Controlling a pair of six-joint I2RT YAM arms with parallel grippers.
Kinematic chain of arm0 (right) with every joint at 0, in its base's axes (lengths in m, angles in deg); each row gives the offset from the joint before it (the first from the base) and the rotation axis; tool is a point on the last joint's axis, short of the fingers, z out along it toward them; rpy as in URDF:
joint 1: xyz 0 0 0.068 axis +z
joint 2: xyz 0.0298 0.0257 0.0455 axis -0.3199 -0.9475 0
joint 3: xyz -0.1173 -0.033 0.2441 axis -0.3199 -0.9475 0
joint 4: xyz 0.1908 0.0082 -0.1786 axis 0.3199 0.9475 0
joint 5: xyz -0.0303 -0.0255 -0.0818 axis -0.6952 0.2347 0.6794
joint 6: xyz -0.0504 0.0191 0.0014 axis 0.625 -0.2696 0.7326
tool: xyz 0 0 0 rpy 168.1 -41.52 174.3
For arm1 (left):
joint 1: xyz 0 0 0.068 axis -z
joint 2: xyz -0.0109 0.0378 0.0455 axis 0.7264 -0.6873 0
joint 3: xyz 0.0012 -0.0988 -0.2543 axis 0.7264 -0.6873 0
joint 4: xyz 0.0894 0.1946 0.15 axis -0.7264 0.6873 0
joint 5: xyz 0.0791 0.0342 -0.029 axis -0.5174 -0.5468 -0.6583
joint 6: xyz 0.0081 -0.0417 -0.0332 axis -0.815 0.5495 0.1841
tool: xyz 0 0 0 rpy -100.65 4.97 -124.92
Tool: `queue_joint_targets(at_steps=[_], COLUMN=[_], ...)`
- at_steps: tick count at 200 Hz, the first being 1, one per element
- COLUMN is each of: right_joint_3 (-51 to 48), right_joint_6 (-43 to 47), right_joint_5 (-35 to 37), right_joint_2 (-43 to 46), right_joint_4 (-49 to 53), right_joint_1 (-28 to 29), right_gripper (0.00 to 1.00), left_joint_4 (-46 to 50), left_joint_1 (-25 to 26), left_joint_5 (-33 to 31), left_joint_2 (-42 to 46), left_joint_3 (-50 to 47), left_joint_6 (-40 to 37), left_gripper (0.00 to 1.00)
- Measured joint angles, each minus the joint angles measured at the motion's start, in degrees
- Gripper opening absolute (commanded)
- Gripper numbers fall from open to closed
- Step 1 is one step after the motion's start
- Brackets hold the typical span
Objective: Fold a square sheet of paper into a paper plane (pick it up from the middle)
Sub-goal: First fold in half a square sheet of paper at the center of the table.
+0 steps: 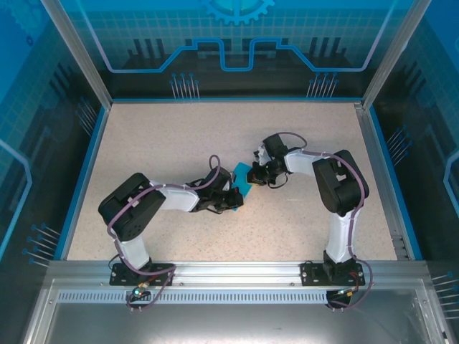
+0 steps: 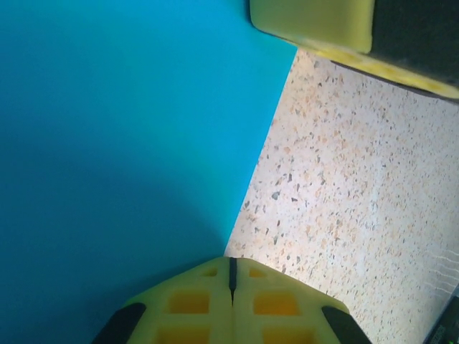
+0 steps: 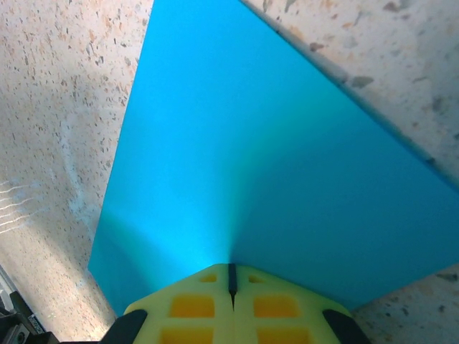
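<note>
The 2 arms reach toward each other over the middle of the speckled counter (image 1: pixel 179 136), and the square sheet of paper (image 1: pixel 241 185) sits between their tips, a small bright blue patch mostly covered by them from above. The left pincer (image 1: pixel 233 199) comes at the sheet from the near left, the right pincer (image 1: pixel 251 174) from the far right.

In the left wrist view the left pincer (image 2: pixel 231 261) has its yellow fingers (image 2: pixel 190 301) pressed together with only a thin dark seam between them, pinching the sheet (image 2: pixel 107 143) at its edge. The blue fills the left side and the counter (image 2: pixel 344 186) the right. A yellow pad (image 2: pixel 312 21) at the top edge is probably a finger of the other arm.

In the right wrist view the right pincer (image 3: pixel 231 269) is likewise pressed together on the sheet (image 3: pixel 272 165), which fans out from the fingers (image 3: pixel 276 304) with a soft bend running up from the seam. The counter (image 3: pixel 57 107) shows on both sides.
</note>
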Motion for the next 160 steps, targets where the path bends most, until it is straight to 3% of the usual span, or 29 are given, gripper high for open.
queue_joint_targets(at_steps=[112,160], right_joint_3=[0.2,0.4], right_joint_6=[0.0,0.2], right_joint_5=[0.0,-0.1], right_joint_2=[-0.1,-0.2], right_joint_4=[0.3,0.5], right_joint_1=[0.0,0.0], right_gripper=[0.0,0.0], left_joint_4=[-4.5,-10.5], left_joint_1=[1.6,1.7], left_joint_5=[-1.4,-1.5], left_joint_2=[3.4,5.6], left_joint_3=[-6.2,-11.5], left_joint_6=[0.3,3.6], left_gripper=[0.02,0.02])
